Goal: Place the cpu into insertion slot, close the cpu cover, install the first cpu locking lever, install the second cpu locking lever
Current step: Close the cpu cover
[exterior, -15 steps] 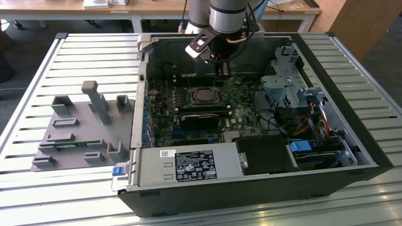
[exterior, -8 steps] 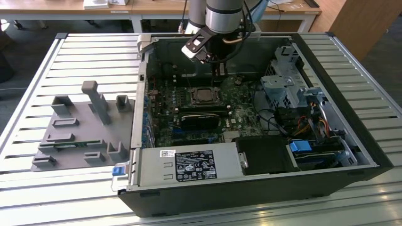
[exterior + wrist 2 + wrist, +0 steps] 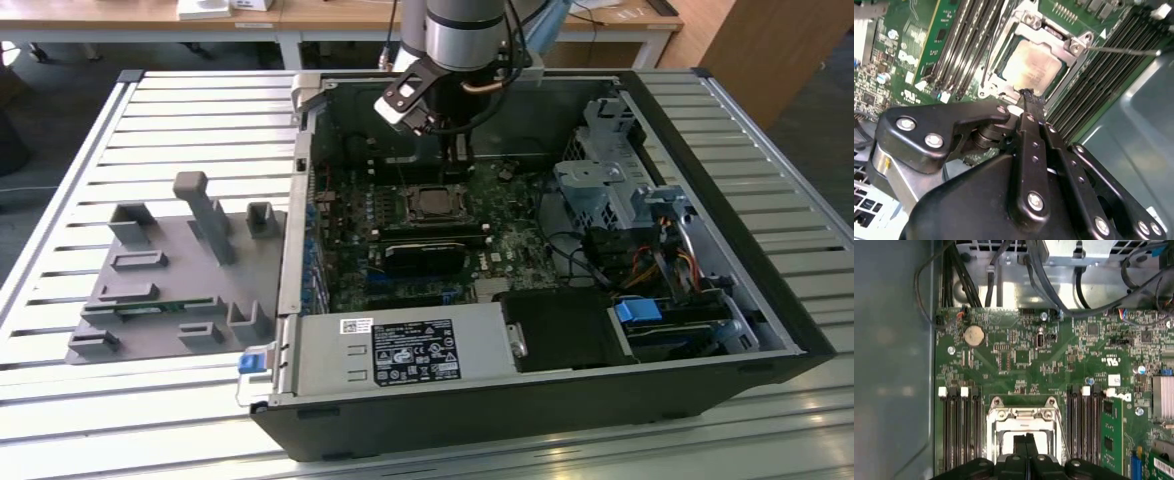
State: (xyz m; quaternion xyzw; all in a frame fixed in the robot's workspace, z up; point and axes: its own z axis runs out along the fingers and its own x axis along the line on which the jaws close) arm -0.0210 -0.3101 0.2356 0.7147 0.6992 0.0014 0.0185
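cpu (image 3: 1031, 62) maybe silvery-tan — board (image 3: 984, 365) green

I've got the exterior view high, looking steeply down into the computer case (image 3: 561, 410); both wrist views hang close over the circuit board (image 3: 919, 40) (image 3: 1019, 360), sharing the cpu (image 3: 1031, 62) (image 3: 1004, 444).

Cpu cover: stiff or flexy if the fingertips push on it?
Probably springy: the cpu cover is a thin metal frame with a big window over the cpu. It looks hinged at one edge, so it likely swings, not slides. Smooth metal: the gripper at its rim may slip.
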